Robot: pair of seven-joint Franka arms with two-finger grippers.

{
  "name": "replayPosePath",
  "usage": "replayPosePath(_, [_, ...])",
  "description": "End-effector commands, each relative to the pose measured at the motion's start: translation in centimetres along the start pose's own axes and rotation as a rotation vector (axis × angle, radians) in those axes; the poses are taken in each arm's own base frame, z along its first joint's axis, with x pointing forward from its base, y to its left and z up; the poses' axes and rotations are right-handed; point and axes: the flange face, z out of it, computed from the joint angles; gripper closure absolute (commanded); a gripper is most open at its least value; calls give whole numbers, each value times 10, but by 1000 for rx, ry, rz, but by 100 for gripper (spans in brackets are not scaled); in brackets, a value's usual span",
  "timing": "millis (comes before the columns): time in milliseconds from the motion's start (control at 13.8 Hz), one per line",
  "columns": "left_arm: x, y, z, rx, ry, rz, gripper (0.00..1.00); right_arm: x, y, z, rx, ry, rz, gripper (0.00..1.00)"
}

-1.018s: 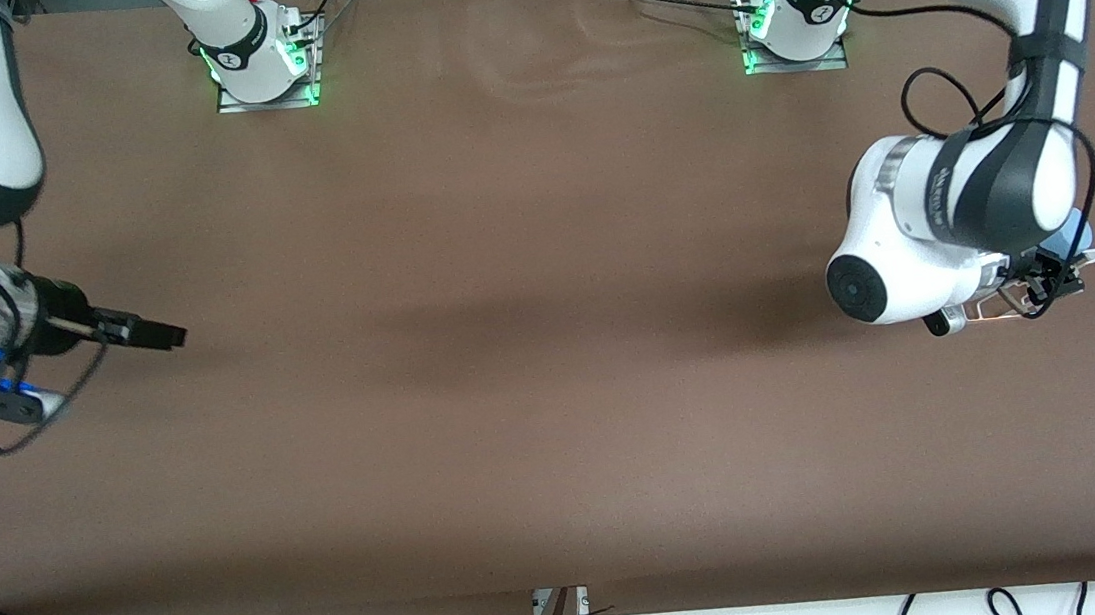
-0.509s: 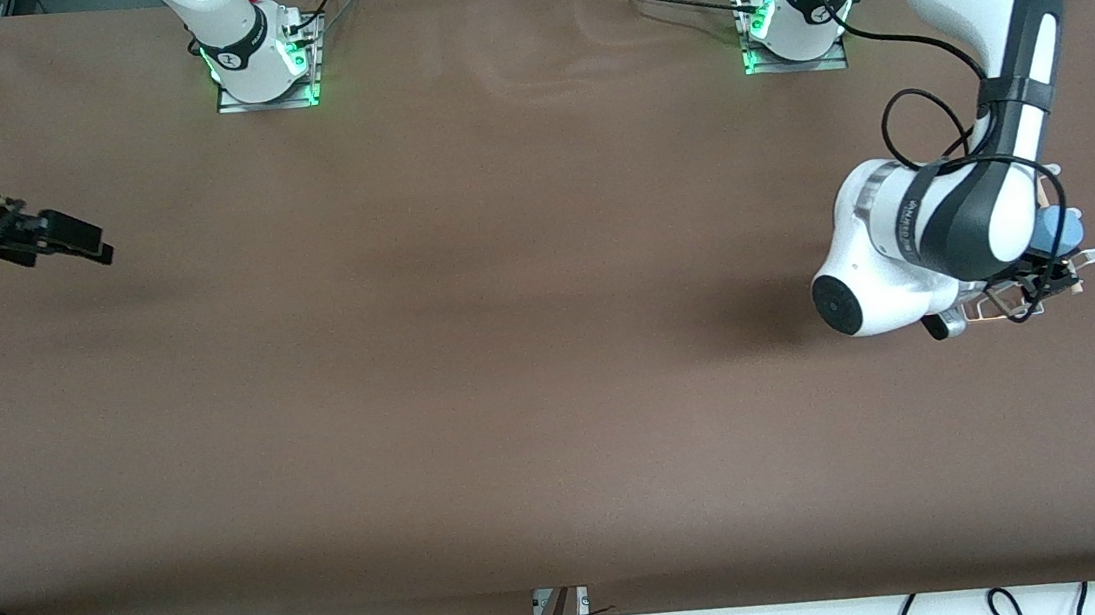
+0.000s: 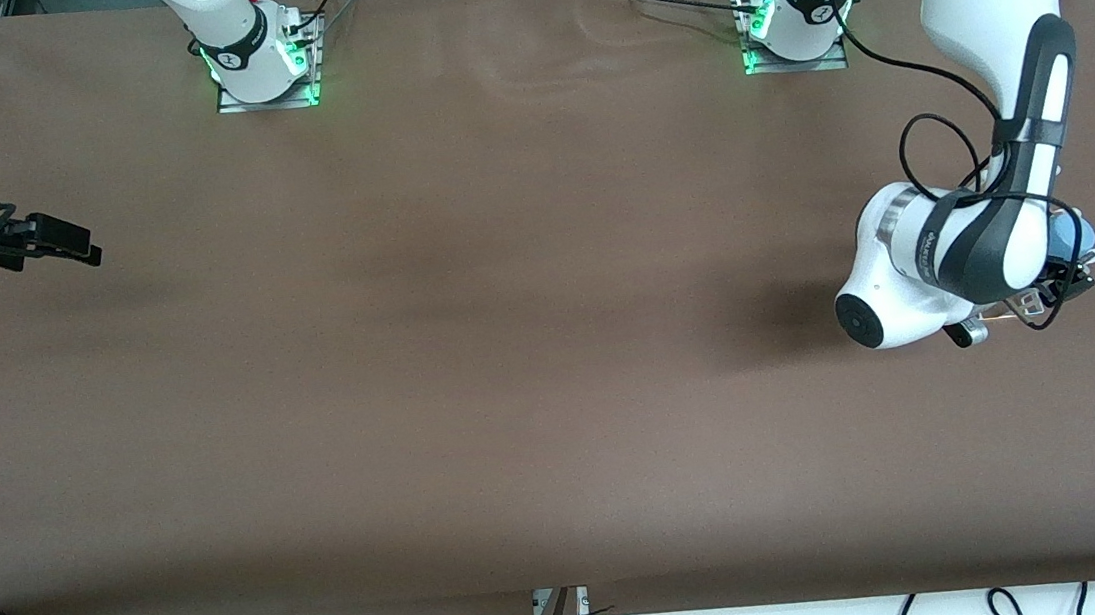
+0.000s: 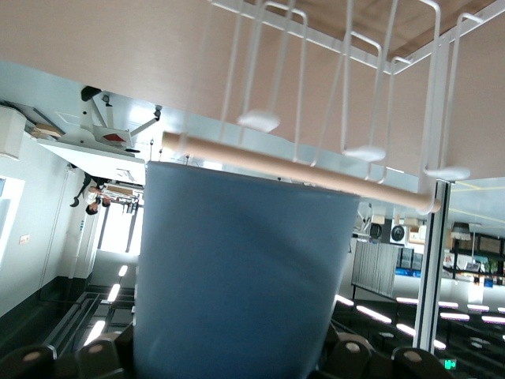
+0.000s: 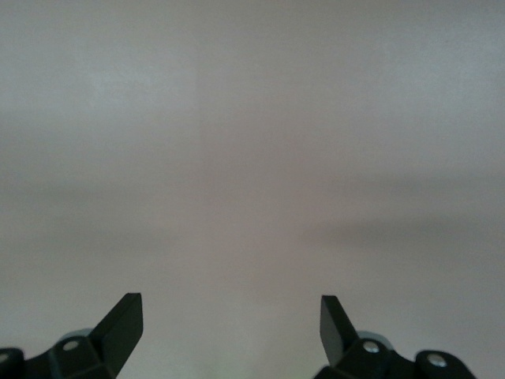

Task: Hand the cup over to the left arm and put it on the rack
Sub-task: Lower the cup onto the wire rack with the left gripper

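From across the table, only a sliver of the light-blue cup (image 3: pixel 1071 235) shows past the left arm's elbow; its wrist view shows the plain tapered cup (image 4: pixel 237 276) clamped in the left gripper (image 4: pixel 229 359), against the rack's wooden dowel (image 4: pixel 300 170) and white wire pegs (image 4: pixel 347 87). The right gripper (image 3: pixel 64 243), fingers wide and empty, waits at its table end, hardly moved in half a second.
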Motion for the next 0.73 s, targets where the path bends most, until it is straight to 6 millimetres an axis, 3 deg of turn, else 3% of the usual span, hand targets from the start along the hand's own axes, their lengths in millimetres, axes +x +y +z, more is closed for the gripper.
replayPosePath(0, [3, 9, 11, 28, -32, -5, 77, 4, 1, 2, -34, 0, -21, 1])
replayPosePath(218, [5, 5, 20, 17, -27, -20, 77, 7, -2, 2, -25, 11, -22, 1])
replayPosePath(364, [7, -6, 42, 3, 10, -36, 77, 6, -1, 2, -23, 8, -20, 1])
replayPosePath(655, [7, -13, 51, 26, -2, -45, 78, 6, -1, 3, -23, 5, -17, 1])
